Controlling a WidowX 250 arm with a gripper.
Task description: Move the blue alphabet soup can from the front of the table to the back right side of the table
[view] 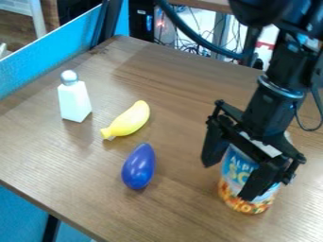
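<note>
The black two-finger gripper (229,181) hangs at the right of the wooden tabletop (178,205), its fingers set wide apart at a cylindrical can (238,166) with a blue label and orange rings pictured round its base. One finger crosses the can's front; whether either touches it, one cannot tell. Well apart to the left lies a smooth blue egg-shaped object (138,166), with a yellow toy banana (130,119) just beyond it and a white silver-capped bottle (74,101) upright at the far left

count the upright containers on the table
2: a blue-labelled can at right, by the black gripper; a silver-capped white bottle at left. The gripper could hide others.
</note>
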